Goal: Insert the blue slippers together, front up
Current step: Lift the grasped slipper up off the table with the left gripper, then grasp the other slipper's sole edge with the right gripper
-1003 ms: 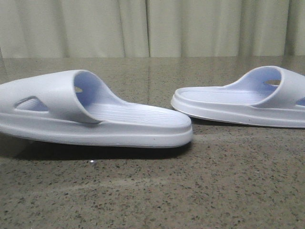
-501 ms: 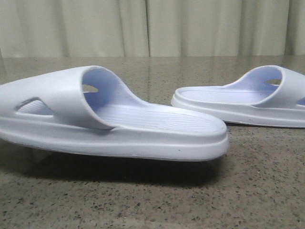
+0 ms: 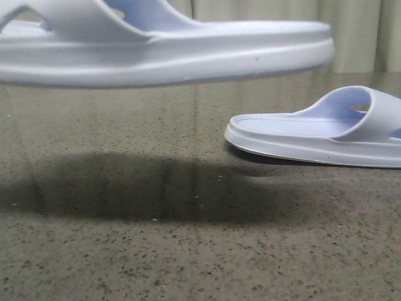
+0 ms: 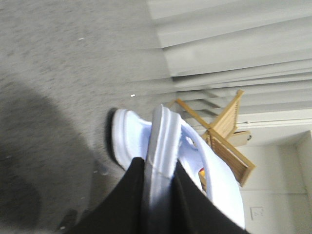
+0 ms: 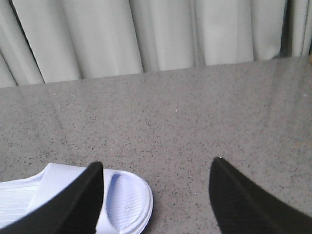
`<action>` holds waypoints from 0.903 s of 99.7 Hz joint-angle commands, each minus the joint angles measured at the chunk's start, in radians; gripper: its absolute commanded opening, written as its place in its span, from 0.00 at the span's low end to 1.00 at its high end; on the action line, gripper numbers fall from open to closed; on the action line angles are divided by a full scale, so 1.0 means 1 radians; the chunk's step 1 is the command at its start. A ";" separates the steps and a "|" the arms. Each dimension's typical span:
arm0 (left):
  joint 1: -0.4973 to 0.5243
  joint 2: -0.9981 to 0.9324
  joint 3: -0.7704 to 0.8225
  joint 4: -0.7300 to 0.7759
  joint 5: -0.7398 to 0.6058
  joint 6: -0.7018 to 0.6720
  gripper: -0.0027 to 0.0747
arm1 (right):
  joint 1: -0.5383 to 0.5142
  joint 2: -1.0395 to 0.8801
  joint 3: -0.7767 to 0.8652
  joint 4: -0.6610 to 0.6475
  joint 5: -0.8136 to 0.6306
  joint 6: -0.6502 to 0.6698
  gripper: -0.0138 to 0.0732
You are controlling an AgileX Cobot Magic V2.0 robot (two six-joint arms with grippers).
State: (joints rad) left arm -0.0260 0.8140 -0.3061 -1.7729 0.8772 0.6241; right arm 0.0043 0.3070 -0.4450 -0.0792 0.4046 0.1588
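One blue slipper (image 3: 188, 53) hangs in the air at the upper left of the front view, sole down and roughly level, with its shadow on the table below. In the left wrist view my left gripper (image 4: 158, 168) is shut on this slipper's edge (image 4: 163, 136). The second blue slipper (image 3: 313, 135) lies flat on the table at the right and also shows beyond the held one in the left wrist view (image 4: 126, 139). My right gripper (image 5: 156, 195) is open just above the table, one end of the lying slipper (image 5: 126, 200) beside one finger. Neither gripper shows in the front view.
The table is dark speckled stone (image 3: 200, 251) with pale curtains (image 3: 250, 12) behind its far edge. A wooden folding frame (image 4: 226, 131) stands off the table in the left wrist view.
The left slipper has been lifted off the table and now hangs high in the front view, closer to the camera. The right slipper has not moved.
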 commanded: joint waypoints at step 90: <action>0.005 -0.007 -0.075 -0.089 0.049 -0.038 0.06 | -0.007 0.616 -0.025 0.259 -0.276 0.377 0.62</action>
State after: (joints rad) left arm -0.0260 0.8140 -0.3466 -1.7712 0.8874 0.5943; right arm 0.0043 0.9062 -0.4450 0.1550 0.2294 0.5379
